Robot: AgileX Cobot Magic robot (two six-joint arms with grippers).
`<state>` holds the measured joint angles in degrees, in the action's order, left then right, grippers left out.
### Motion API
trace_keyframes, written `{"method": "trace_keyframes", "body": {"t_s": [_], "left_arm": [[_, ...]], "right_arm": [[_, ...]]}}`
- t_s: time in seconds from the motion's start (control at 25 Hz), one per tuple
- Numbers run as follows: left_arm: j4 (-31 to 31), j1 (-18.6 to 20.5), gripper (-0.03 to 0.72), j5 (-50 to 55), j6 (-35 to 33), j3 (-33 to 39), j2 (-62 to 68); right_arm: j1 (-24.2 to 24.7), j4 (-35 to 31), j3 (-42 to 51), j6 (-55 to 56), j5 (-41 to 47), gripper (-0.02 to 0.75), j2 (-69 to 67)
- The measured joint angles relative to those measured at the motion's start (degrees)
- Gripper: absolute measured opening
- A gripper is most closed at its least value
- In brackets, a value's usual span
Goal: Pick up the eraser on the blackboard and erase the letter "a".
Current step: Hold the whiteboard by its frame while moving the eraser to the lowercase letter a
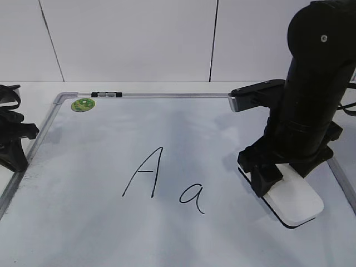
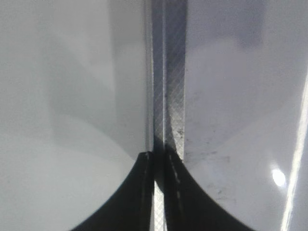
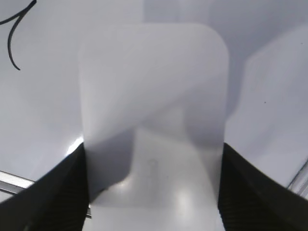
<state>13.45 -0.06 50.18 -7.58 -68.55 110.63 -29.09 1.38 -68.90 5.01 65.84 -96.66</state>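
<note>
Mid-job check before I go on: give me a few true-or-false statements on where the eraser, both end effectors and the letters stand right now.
1. The right end effector straddles the eraser, one finger on each side. True.
2. The eraser lies left of the capital "A". False: it lies right of both letters, near the blackboard's right edge.
3. The letter "a" is already wiped away. False: it is intact.
4. The left end effector is closed on the blackboard's left frame. True.
5. The eraser is lifted clear of the board. False: it rests on the surface.
</note>
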Motion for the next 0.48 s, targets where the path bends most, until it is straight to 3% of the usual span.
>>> {"method": "trace_keyframes", "body": {"t_s": [0.48], "left_arm": [[0.3,0.0,0.017,0.1,0.0,0.0,0.0]], "right_arm": [[0.0,-0.1,-0.1,-0.4,-0.3,0.559,-3.0]]}}
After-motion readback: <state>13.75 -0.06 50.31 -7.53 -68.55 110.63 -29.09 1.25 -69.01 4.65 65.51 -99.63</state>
